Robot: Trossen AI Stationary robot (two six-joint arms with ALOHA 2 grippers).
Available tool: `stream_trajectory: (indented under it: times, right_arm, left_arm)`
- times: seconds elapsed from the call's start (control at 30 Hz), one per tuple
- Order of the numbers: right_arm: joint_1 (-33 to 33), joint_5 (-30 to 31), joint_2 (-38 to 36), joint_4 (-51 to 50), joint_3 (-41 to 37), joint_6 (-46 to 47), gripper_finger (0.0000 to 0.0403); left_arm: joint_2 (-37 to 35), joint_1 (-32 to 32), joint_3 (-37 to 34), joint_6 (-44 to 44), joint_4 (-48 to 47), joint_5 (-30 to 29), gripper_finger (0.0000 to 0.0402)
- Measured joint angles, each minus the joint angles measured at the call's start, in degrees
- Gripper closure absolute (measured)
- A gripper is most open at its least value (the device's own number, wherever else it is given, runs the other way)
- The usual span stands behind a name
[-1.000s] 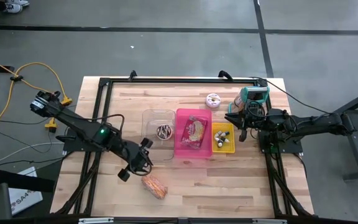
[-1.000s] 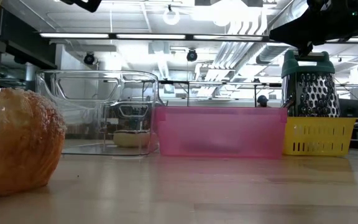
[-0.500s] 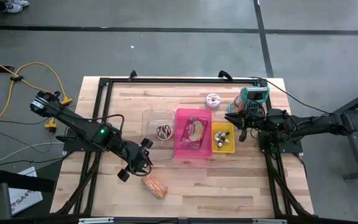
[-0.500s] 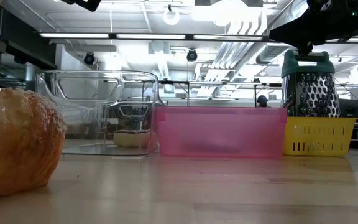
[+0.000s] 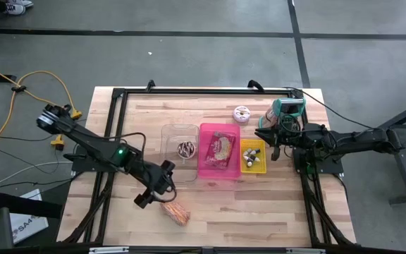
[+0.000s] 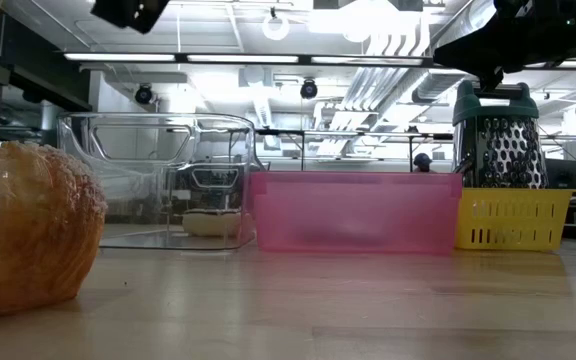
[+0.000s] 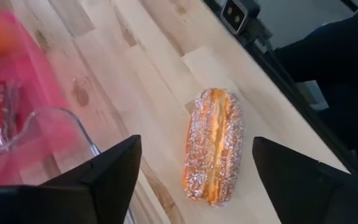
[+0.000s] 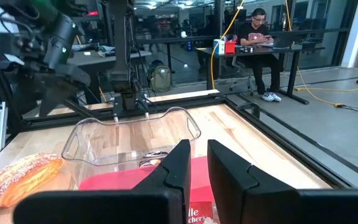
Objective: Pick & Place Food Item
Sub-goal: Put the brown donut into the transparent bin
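Hovering above pastry (image 7: 212, 147), seemingly untouched.

In the low view the pastry (image 6: 28, 230) is cut off by the left edge. The pink bin (image 6: 353, 212) hides its contents there. The yellow basket's (image 5: 253, 156) small items are too small to identify.

One pastry (image 5: 175, 211), three bins (image 5: 218, 173), one grater (image 5: 288, 109)
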Motion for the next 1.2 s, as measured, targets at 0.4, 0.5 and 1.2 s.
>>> stream_trajectory:
  times: [0.4,0.5,1.2]
  right_arm:
    - [0.0,0.0,0.0,0.0,0.0,0.0,0.0359]
    - [0.0,0.0,0.0,-0.1,0.0,0.0,0.0359]
    - [0.0,0.0,0.0,-0.1,0.0,0.0,0.0359]
  left_arm:
    - [5.1,-0.4,0.0,1.7,0.0,-0.4,0.0091]
    - [5.1,-1.3,0.0,3.4,0.1,-0.7,0.0091]
    - [5.1,-3.5,0.0,2.5,0.2,-1.0,0.0081]
